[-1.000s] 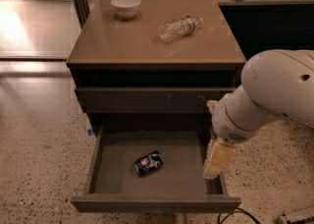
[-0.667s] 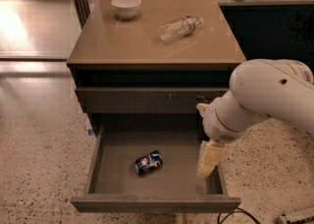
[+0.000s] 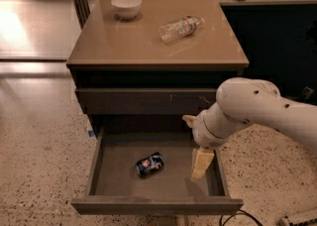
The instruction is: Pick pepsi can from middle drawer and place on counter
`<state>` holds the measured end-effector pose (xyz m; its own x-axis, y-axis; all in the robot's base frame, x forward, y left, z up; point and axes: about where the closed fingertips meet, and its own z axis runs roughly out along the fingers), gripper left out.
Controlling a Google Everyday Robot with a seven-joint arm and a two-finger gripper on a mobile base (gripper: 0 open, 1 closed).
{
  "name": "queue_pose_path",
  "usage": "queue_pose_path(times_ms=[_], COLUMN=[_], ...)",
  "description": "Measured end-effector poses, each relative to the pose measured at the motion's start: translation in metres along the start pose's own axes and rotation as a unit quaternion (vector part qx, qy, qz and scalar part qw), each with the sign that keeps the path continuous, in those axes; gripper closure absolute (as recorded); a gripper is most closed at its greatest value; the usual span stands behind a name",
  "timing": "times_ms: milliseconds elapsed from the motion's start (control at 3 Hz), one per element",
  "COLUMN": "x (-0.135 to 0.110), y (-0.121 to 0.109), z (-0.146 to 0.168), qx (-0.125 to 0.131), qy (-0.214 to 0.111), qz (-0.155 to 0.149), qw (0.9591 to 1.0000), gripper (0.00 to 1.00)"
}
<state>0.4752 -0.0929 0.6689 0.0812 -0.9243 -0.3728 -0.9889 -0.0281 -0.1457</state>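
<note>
The pepsi can (image 3: pixel 149 164) lies on its side on the grey floor of the open middle drawer (image 3: pixel 106 170), near the middle. It is dark blue with red-and-white marks. My gripper (image 3: pixel 200 163) hangs inside the drawer at its right side, about a can's length to the right of the can and not touching it. The white arm (image 3: pixel 252 111) reaches in from the right. The tan-brown counter (image 3: pixel 133 41) tops the dark cabinet above.
A white bowl (image 3: pixel 126 6) stands at the counter's back left. A clear plastic bottle (image 3: pixel 181 28) lies on its side at the back right. A shut drawer front (image 3: pixel 138 100) sits just above the open drawer. Speckled floor (image 3: pixel 39 145) surrounds the cabinet.
My arm and gripper have moved left, further over the drawer and closer to the can. The can has not moved.
</note>
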Motion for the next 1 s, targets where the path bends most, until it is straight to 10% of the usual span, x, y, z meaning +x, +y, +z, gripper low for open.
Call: queue_pose_path(times_ms=[333,1000], x=[0.005,0.006], y=[0.002,-0.007], z=[0.063,0.074], qx=[0.017,0.024], qy=[0.003,-0.007], qz=[-0.012,-0.022], qw=[0.9998,0.9994], gripper=[0.00,0.00])
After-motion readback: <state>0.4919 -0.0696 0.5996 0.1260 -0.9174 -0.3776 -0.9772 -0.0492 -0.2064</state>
